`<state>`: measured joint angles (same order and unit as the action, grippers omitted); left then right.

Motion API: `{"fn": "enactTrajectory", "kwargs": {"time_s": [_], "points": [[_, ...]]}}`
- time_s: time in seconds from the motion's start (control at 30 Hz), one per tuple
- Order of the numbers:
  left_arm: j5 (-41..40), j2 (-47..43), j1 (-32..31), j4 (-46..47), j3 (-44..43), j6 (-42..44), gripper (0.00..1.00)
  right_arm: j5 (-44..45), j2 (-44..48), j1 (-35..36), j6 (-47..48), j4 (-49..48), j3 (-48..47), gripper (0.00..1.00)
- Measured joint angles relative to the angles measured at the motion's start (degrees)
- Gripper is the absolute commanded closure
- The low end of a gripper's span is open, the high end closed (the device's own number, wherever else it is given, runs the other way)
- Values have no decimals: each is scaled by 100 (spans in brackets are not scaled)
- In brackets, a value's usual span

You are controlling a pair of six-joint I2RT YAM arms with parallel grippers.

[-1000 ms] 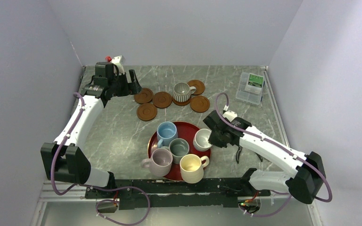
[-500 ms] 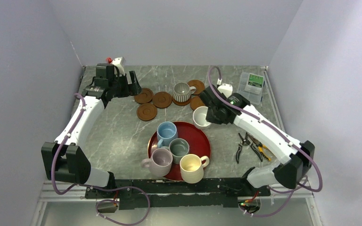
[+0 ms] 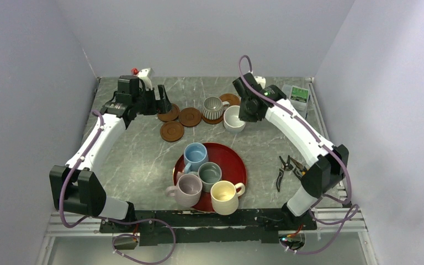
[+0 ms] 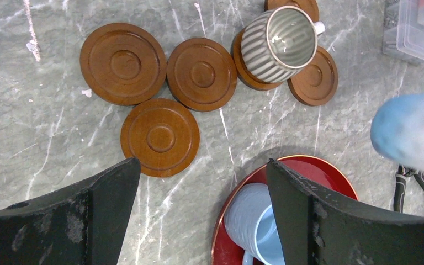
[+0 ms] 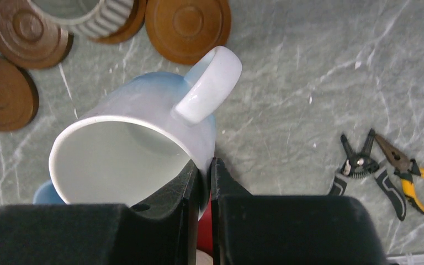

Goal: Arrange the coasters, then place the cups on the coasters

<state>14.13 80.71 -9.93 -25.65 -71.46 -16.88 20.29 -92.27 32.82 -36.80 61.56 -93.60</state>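
1. Our right gripper (image 5: 204, 168) pinches the white cup (image 5: 121, 160) by its rim wall beside the handle (image 5: 207, 83), aloft near the coasters (image 4: 201, 73) at the table's (image 3: 143, 160) far side.
2. Our left gripper (image 4: 201, 165) hangs spread wide over the coasters, holding nothing.
3. We judge the glazed ceramic stiff, weighty, slick and chippable; a wall pinch near the handle suits it, with a gentle set-down.

Top camera: high behind rig, looking down whole scene. Wrist cameras: close, facing down. All share coasters (image 3: 172, 131).
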Motion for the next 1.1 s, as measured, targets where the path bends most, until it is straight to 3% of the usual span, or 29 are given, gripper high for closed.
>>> {"fn": "enactTrajectory", "kwargs": {"time_s": [0.3,0.67,1.1], "points": [[-57,-11,-55,13,0,35,10,-273,-1029,-881,442,-83,-1270,100],[-61,-13,-55,13,0,72,10,-481,-2717,-1333,439,-133,-3281,100],[-66,-13,-55,4,0,72,10,-734,-3934,-1482,107,-411,-4238,100]]}}
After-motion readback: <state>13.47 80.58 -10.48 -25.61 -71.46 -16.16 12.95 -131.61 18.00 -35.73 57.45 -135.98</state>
